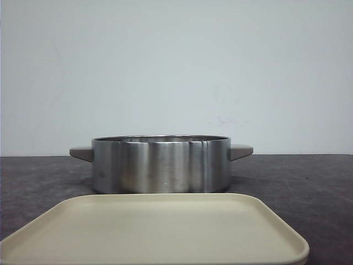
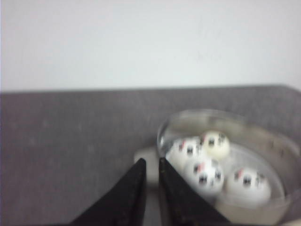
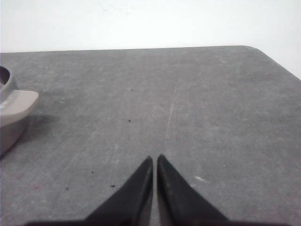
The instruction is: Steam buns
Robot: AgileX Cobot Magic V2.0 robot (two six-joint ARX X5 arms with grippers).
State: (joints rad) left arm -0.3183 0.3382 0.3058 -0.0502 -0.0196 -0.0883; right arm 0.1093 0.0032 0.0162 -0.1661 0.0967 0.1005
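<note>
Buns (image 2: 205, 175), four white panda-faced ones, sit huddled together inside the steel pot (image 1: 160, 164). My left gripper (image 2: 151, 162) hovers just outside the pot's rim, fingers nearly pressed together, holding nothing. My right gripper (image 3: 154, 159) is likewise almost closed, hanging over bare grey table (image 3: 188, 103) beside the pot's handle (image 3: 16, 106); the table's rounded far corner lies well ahead. A cream tray (image 1: 154, 232) sits just in front of the pot.
</note>
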